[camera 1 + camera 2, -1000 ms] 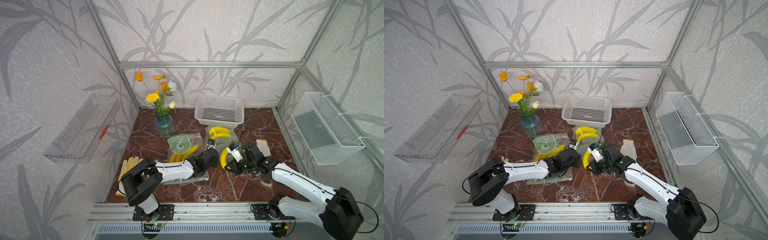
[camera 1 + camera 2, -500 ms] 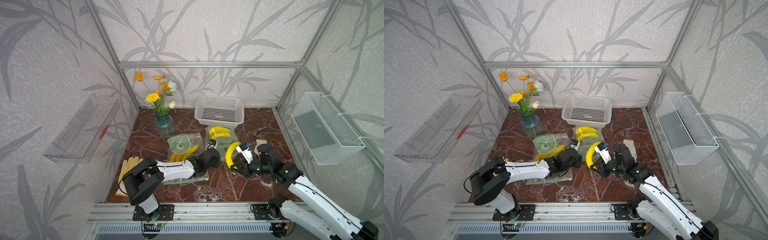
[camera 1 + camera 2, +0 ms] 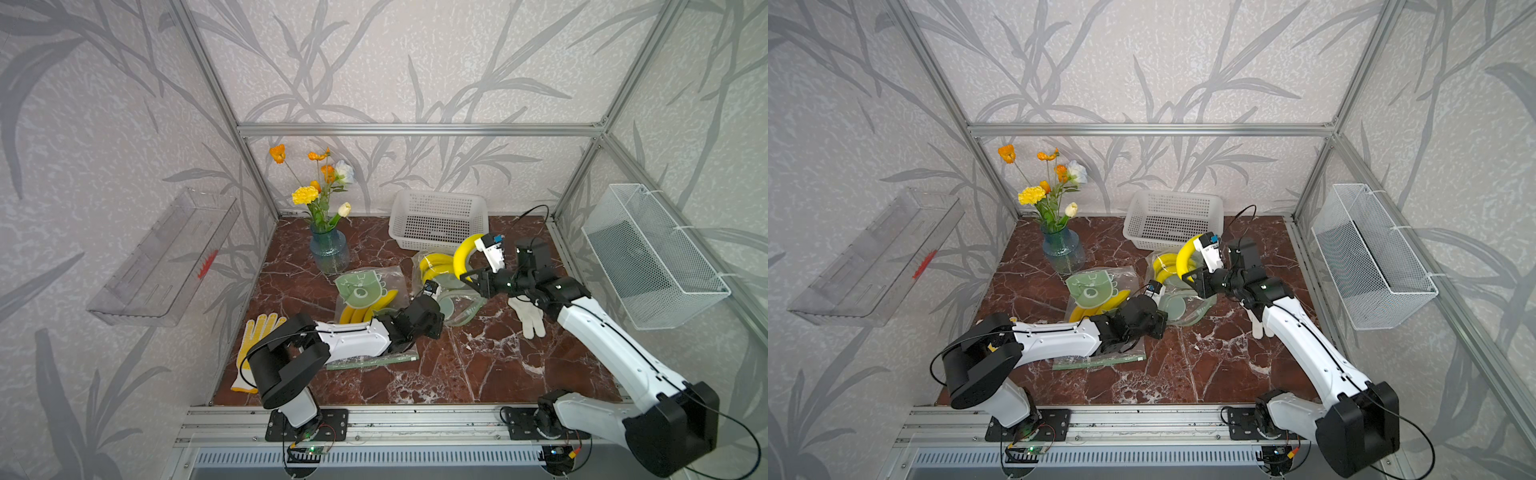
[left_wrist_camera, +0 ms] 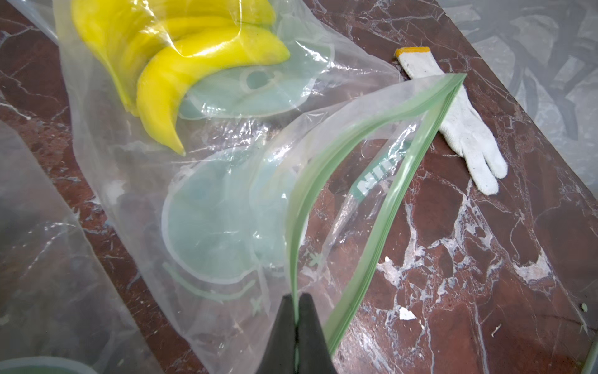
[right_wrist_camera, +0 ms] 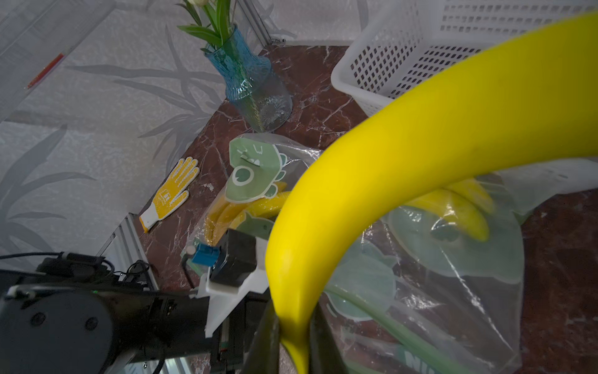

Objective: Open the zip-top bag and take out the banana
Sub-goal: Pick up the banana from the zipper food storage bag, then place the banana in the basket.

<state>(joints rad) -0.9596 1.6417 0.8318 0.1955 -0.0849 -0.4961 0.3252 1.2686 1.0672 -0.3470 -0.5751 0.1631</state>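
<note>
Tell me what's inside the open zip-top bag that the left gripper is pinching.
Yellow bananas lie bunched deep in the zip-top bag, far from its mouth; the rest looks empty. They overlap, so their number is unclear. The left gripper pinches the green zip strip.

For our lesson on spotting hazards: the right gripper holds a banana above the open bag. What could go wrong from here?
The right gripper pinches the banana only by its tip; it could swing or slip.
The left gripper grips the zip-top bag's rim; a tug could drag the bag.

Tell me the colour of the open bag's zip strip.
Green; the zip strip shows best in the left wrist view.
</note>
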